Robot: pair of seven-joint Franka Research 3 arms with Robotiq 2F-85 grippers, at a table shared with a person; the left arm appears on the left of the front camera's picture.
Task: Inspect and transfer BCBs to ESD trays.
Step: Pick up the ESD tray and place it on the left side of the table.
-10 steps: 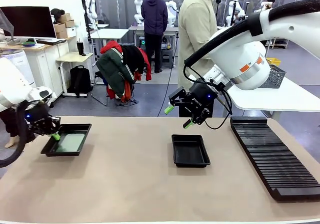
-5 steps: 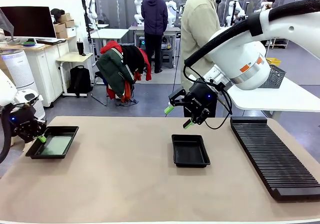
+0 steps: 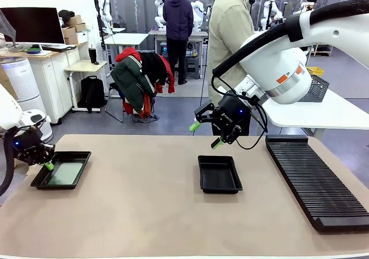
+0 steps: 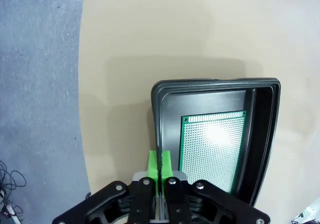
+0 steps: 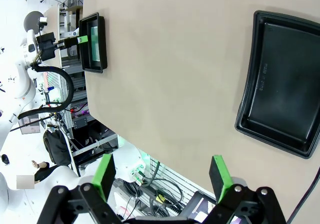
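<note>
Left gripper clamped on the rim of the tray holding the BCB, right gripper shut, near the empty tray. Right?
No: the right gripper is open, green pads wide apart in the right wrist view. The rest stands: left gripper shut on the rim of the tray holding the BCB, empty tray nearby.

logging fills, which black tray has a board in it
The leftmost tray, its rim pinched by the left end effector: a green board lies inside. The middle tray holds nothing.
</note>
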